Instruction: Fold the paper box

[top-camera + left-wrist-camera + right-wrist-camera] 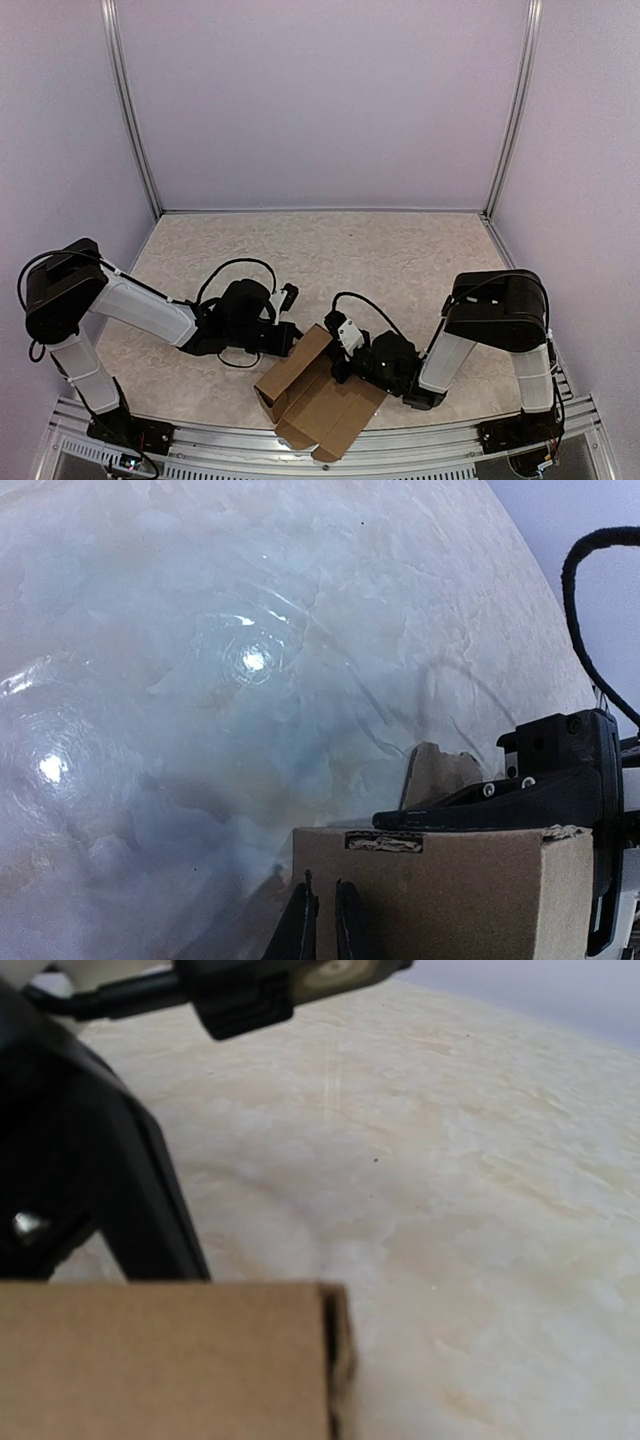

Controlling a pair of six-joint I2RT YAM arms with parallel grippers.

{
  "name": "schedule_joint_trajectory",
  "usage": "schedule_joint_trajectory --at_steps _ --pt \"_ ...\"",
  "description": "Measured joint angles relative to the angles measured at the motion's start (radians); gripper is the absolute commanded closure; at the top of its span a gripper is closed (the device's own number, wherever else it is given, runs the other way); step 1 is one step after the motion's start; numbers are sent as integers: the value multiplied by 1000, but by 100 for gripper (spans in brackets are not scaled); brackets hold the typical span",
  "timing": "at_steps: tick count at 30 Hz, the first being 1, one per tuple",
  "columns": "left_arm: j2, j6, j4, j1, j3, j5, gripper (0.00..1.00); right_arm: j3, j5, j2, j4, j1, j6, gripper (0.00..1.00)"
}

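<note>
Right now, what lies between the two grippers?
A raised panel of the plain brown cardboard box stands between the left gripper and right gripper; the left wrist view shows it.

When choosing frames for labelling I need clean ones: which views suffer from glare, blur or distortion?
Left wrist: two glare spots on the pale marbled table, whose surface bulges with fisheye distortion. Right wrist: the brown cardboard paper box close to the lens is out of focus. Top external: evenly lit and sharp, faint shadows.

brown paper box (325, 405), partly folded, one wall raised
</note>
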Motion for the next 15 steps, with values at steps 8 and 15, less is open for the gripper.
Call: schedule_joint_trajectory --at_steps 8,15 --pt "-24 19 -35 1 -3 -24 80 -8 -36 -10 -2 0 0 100" --pt "-156 49 -96 43 -14 -35 76 -8 -89 -91 -120 -10 -36 100"
